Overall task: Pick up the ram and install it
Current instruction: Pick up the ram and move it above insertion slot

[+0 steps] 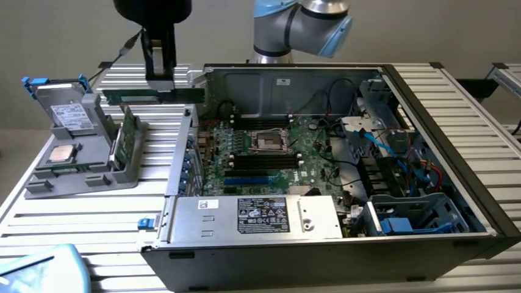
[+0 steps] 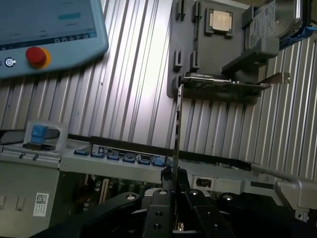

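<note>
Pincer (image 1: 163,90) (image 2: 174,174) shut tight on the ram (image 1: 126,96) (image 2: 178,119), with a black finger (image 2: 159,201) on each side, near its middle. Held up in the air, lying level, just beside the back corner of the case (image 1: 456,152) on the exterior view's left. Long, thin, narrow and green, flat like a ruler. Seen from the edge in the wrist view, thin as a dark line.

Inside the case, a green board (image 1: 313,155) full of small parts, with long black slots (image 1: 265,160) in rows. At the front of the case, a shiny silver box (image 1: 313,217) with a black and white sticker.

Beside the case, on the exterior view's left, a grey plastic tray (image 1: 89,177). In it, a boxy grey drive (image 1: 72,116) with a white label, a square silver chip (image 1: 61,154) and a green card (image 1: 126,137) standing on its edge.

Under the case, a metal table (image 1: 73,213) with long straight ribs. Near the front corner of the case, a pale blue pad (image 2: 49,25) with a round red button (image 2: 37,56).
</note>
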Robot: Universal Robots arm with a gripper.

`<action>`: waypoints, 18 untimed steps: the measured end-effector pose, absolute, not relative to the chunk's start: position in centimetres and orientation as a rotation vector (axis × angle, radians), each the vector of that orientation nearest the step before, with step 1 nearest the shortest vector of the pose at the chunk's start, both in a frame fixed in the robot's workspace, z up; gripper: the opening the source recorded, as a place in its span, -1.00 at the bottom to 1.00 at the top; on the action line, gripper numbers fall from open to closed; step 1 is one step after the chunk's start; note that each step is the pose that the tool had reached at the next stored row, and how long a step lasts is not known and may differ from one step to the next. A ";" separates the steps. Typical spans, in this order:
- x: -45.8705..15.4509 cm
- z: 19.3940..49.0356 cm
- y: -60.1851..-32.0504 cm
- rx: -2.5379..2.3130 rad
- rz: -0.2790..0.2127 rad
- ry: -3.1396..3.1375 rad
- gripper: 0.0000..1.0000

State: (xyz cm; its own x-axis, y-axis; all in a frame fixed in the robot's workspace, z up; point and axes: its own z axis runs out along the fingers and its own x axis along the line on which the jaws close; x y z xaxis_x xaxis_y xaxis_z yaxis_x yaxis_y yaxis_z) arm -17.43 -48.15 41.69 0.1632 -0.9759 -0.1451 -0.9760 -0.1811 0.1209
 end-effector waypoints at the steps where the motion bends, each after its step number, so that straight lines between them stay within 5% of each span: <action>1: -17.0 41.7 -48.2 -2.395 0.298 2.010 -0.72; 18: -9.3 41.6 -48.2 -2.401 0.278 2.015 -0.72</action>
